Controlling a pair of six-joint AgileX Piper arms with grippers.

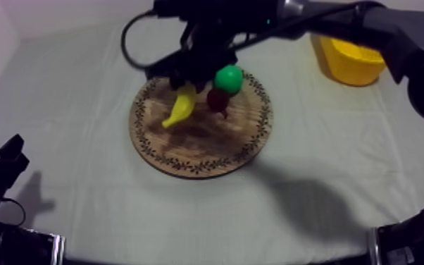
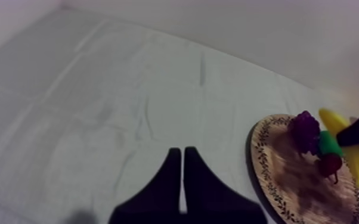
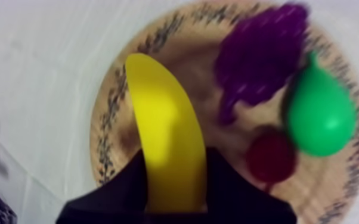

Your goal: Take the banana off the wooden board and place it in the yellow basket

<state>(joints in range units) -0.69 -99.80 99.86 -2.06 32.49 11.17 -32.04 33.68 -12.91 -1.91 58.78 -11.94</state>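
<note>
right end effector point(image 3: 175, 162) pinches the banana point(image 3: 164, 113), its end hidden between the fingers point(image 3: 119, 193), over the wooden board point(image 1: 186, 151); left end effector point(image 2: 183, 154) pressed together.

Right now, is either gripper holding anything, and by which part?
The right gripper is shut on the banana, gripping it near one end; the rest sticks out over the wooden board. The left gripper is shut on nothing.
</note>
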